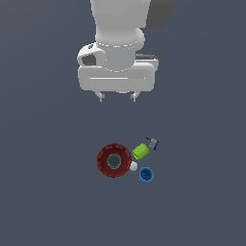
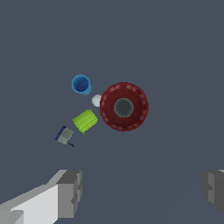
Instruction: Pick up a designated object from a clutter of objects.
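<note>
The designated object, a dark red round bowl point(image 1: 114, 160) point(image 2: 124, 106) with a ribbed rim and grey centre, sits on the floor as the largest piece of the clutter. Beside it lie a lime-green cylinder point(image 1: 140, 151) point(image 2: 85, 120), a small blue cup point(image 1: 146, 174) point(image 2: 81, 84), a tiny white ball point(image 1: 133, 166) point(image 2: 96, 100) and a small grey-blue piece point(image 1: 153, 143) point(image 2: 64, 135). My gripper point(image 1: 117, 97) point(image 2: 141, 192) hangs high above the bowl, open, with nothing between its fingers point(image 2: 70, 192).
A flat dark grey floor point(image 1: 48, 192) surrounds the cluster on all sides. The ball touches the bowl's rim, and the green cylinder lies close against it on the exterior view's right.
</note>
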`<state>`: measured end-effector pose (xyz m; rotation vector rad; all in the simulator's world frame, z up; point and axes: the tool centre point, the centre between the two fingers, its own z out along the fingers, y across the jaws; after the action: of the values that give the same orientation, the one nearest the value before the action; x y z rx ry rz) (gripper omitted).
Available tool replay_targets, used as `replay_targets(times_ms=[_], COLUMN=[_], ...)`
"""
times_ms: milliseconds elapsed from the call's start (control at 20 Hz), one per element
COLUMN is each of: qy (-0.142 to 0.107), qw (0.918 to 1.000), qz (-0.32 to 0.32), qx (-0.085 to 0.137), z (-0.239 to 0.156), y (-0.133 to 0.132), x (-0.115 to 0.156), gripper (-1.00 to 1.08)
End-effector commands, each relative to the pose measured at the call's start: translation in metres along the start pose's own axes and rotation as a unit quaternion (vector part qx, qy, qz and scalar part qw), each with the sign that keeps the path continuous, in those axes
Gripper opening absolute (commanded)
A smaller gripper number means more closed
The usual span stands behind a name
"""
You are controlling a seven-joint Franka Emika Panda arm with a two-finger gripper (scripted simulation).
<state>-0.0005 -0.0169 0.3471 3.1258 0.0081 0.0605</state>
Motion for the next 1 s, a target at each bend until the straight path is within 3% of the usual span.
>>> replay_targets(times_ms=[0,500,950], qy=[-0.001,-0.002,-0.006], qw=[1.0,0.9999,0.9975], qz=[0.003,-0.01,-0.07], qx=[-0.001,-0.002,-0.006], z=[-0.001,0.008,0.05], y=[0.006,0.003,-0.007], x=[0.0,0.006,0.031], gripper=[1.0,1.0,1.0])
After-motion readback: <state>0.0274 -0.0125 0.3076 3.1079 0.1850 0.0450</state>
